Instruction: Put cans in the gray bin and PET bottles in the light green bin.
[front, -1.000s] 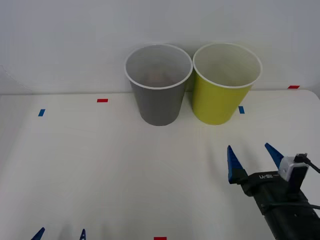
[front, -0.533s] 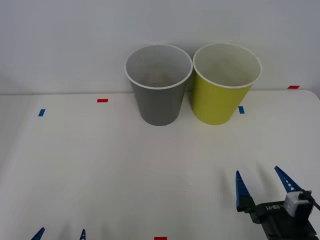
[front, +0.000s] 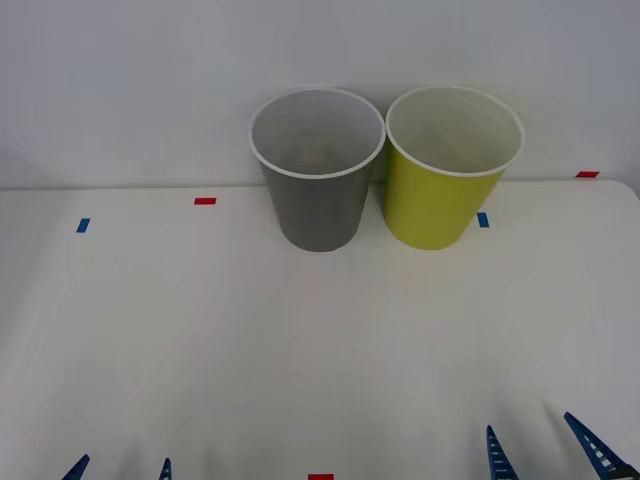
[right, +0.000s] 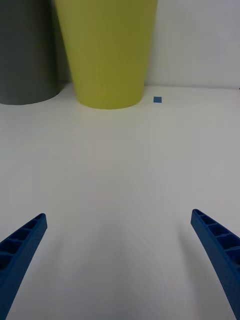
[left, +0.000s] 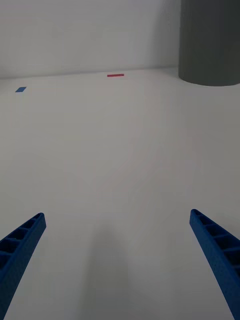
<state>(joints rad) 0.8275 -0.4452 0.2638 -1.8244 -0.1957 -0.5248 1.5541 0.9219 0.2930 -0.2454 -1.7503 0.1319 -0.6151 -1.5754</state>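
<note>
- Right gripper (front: 545, 445): at the near right table edge, blue ribbed fingers spread wide, holding nothing.
- Left gripper (front: 121, 467): near left edge, likewise spread and empty.
- Tall tapered gray bin (front: 318, 170): far centre, reddish contents indistinct.
- Yellow-green bin (front: 450, 168): just right of it, upright.

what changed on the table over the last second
The right gripper drew back from mid-table toward the robot, open and empty throughout; now just its fingertips show at the near edge. The left gripper, the gray bin and the light green bin stayed put.
</note>
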